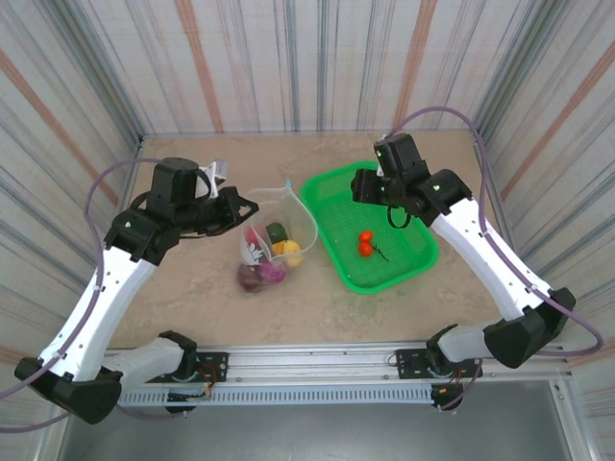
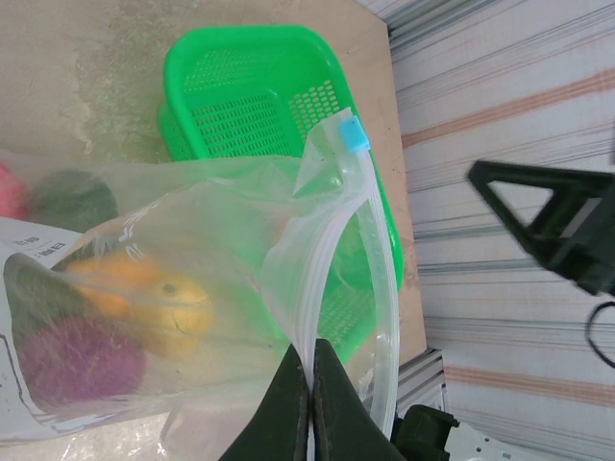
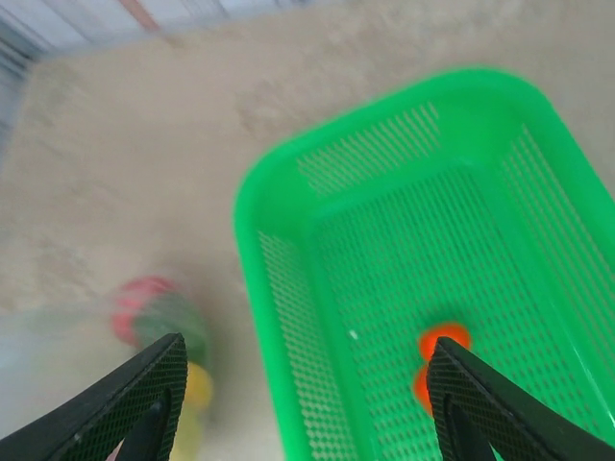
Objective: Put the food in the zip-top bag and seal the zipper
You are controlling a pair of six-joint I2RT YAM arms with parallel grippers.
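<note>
The clear zip-top bag (image 1: 276,240) lies left of the green basket, its mouth lifted toward the back. Inside it are maroon, pink, green and yellow food pieces; the left wrist view shows a yellow piece (image 2: 165,303), a purple one (image 2: 82,363) and a dark green one (image 2: 72,198). My left gripper (image 2: 312,353) is shut on the zipper strip (image 2: 332,245) at the mouth, away from its blue end tab (image 2: 353,133). Two red-orange pieces (image 1: 366,244) lie in the basket. My right gripper (image 3: 306,403) hangs open above the basket's left wall, one finger (image 3: 480,399) over the red-orange pieces (image 3: 440,342).
The green mesh basket (image 1: 336,197) stands at centre right, its left rim close to the bag. Striped walls enclose the tabletop on three sides. The metal rail with both arm bases (image 1: 307,365) runs along the near edge.
</note>
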